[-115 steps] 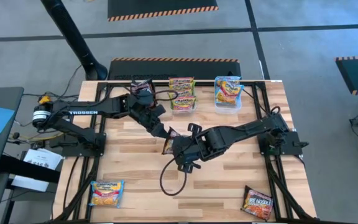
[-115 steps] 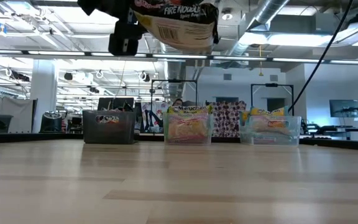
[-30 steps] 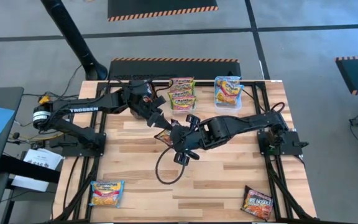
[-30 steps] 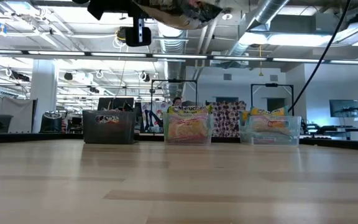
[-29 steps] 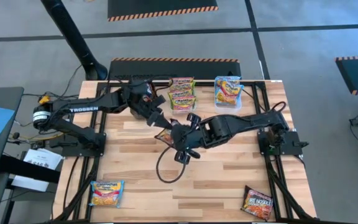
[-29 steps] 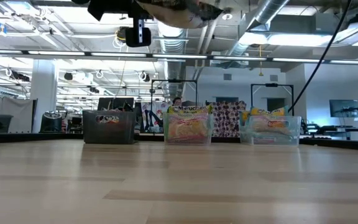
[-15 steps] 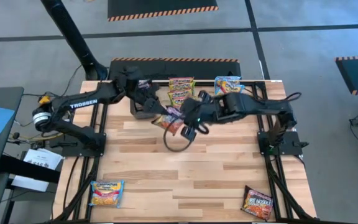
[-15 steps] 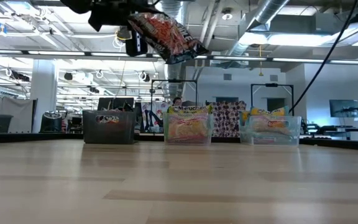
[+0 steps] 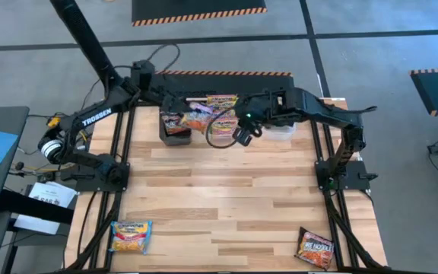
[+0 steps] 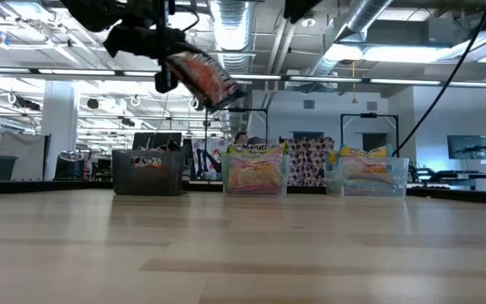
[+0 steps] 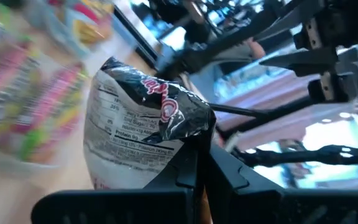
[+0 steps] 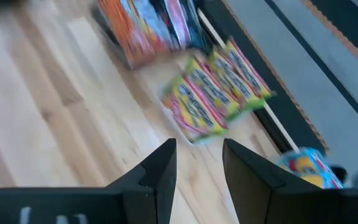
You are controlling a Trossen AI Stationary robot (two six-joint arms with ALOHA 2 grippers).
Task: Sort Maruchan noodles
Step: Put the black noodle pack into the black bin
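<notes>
A dark Maruchan noodle packet (image 9: 198, 119) with red print and a white label (image 11: 138, 140) hangs high over the table's far side, near the black tub (image 9: 173, 129). My left gripper (image 9: 183, 115) is shut on it. My right gripper (image 9: 239, 135) hovers open and holds nothing, over the clear tub of yellow-green packets (image 12: 213, 93); its arm hides most of the blue-packet tub (image 10: 366, 176). One orange-yellow packet (image 9: 131, 236) and one dark packet (image 9: 315, 247) lie flat near the table's front edge. My left gripper pinches the dark packet between its two fingers at a crumpled edge (image 11: 190, 135). The rest of the packet sticks out beyond the fingertips. In the low view the packet (image 10: 203, 78) hangs tilted, lifted well clear of the table and above the tubs.
Three tubs stand in a row along the far edge: the black tub (image 10: 148, 173), the middle clear tub (image 10: 254, 171) and the right clear tub. A black cable loop (image 9: 219, 131) hangs by my right gripper. Bare wood (image 9: 226, 198) spans the table's middle.
Both arms have swung from the table's middle toward its far edge. My left gripper has carried the dark packet toward the black tub, and the packet has gone from my right gripper to my left one. My right gripper has come away from the packet, toward the middle tub.
</notes>
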